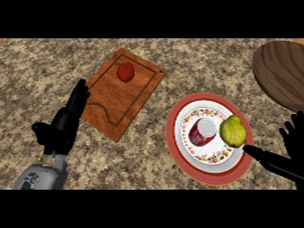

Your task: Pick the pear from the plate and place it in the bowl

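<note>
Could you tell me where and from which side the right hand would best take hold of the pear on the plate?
Probably around the pear's wide middle, coming from its right. A red can lies close on its left, leaving little room there, while the open right hand already sits at the plate's right rim.

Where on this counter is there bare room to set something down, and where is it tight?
Bare counter lies left of the cutting board, beyond the left hand, and between board, plate and wooden bowl. Crowded: the plate holds a can and pear, with the right hand beside it.
</note>
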`<state>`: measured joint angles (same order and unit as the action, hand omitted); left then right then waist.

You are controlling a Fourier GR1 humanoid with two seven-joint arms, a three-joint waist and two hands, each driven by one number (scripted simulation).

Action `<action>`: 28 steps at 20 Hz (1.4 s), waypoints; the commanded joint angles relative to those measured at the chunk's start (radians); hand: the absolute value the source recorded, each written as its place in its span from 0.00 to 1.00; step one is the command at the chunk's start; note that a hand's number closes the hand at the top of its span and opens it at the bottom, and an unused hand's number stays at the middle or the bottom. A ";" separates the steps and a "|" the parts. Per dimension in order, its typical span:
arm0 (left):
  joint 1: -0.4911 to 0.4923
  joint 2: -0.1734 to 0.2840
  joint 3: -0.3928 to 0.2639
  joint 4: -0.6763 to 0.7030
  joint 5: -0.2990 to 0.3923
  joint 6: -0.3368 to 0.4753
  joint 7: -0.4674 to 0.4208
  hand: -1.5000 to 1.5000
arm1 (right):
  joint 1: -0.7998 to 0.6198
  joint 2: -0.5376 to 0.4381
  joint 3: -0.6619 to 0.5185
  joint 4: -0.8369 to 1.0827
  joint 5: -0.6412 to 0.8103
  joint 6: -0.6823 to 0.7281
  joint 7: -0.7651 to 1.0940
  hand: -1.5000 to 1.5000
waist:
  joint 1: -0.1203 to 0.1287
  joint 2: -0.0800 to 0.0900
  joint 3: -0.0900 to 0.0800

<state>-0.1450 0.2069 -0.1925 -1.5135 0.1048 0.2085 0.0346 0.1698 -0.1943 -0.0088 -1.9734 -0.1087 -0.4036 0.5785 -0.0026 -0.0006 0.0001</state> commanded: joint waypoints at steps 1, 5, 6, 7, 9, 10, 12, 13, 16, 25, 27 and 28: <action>-0.005 -0.030 0.027 0.022 -0.025 -0.030 -0.035 0.50 | -0.046 0.051 -0.011 0.038 -0.003 0.003 -0.010 0.00 | 0.001 0.000 0.000; -0.029 -0.024 0.058 0.010 -0.015 -0.054 0.025 0.50 | -0.050 0.104 0.052 0.027 0.048 -0.042 0.031 0.00 | 0.002 0.000 0.000; -0.013 -0.054 0.041 0.026 -0.041 -0.044 0.011 0.50 | -0.030 0.104 -0.015 0.089 -0.019 0.011 -0.052 0.00 | 0.001 0.000 0.000; -0.042 -0.051 0.056 0.016 -0.043 -0.036 0.036 0.50 | -0.080 0.136 0.019 0.146 0.026 -0.026 -0.074 0.00 | 0.003 0.001 0.000; 0.009 -0.069 0.056 0.032 -0.060 -0.063 -0.026 0.50 | -0.016 0.101 -0.041 0.102 -0.042 0.053 -0.079 0.00 | 0.000 0.000 0.000; 0.014 -0.083 0.041 0.012 -0.071 -0.032 -0.022 0.50 | -0.112 0.162 0.027 0.184 0.031 -0.025 -0.102 0.00 | 0.004 0.001 0.000; -0.051 -0.069 0.096 0.051 -0.072 -0.078 0.011 0.50 | -0.060 0.137 -0.007 0.137 0.004 0.014 -0.071 0.00 | 0.000 0.000 0.000; 0.046 -0.043 0.069 -0.054 -0.055 -0.079 0.037 0.50 | -0.023 0.190 0.069 0.209 0.041 -0.032 -0.187 0.00 | 0.005 0.000 0.000; -0.025 -0.125 0.050 -0.008 -0.121 -0.031 0.057 0.50 | -0.034 0.162 -0.008 0.221 -0.005 0.035 -0.188 0.00 | 0.001 0.000 0.000; 0.012 -0.072 0.102 -0.105 -0.086 -0.094 0.110 0.50 | -0.165 0.115 -0.009 0.449 0.098 0.013 -0.146 0.00 | 0.007 0.001 0.000; -0.028 -0.116 0.077 -0.059 -0.120 -0.071 0.104 0.50 | -0.088 0.114 0.032 0.369 0.123 0.026 -0.121 0.00 | 0.001 0.000 0.000; -0.020 -0.085 0.124 -0.017 -0.092 -0.115 0.056 0.50 | -0.105 0.144 0.040 0.427 0.124 0.025 -0.181 0.00 | 0.002 0.001 0.000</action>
<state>-0.1453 0.1170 -0.0972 -1.5525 0.0068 0.1165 0.0915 0.0751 -0.0633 0.0156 -1.6233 -0.0040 -0.3916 0.4202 -0.0004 -0.0058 -0.0068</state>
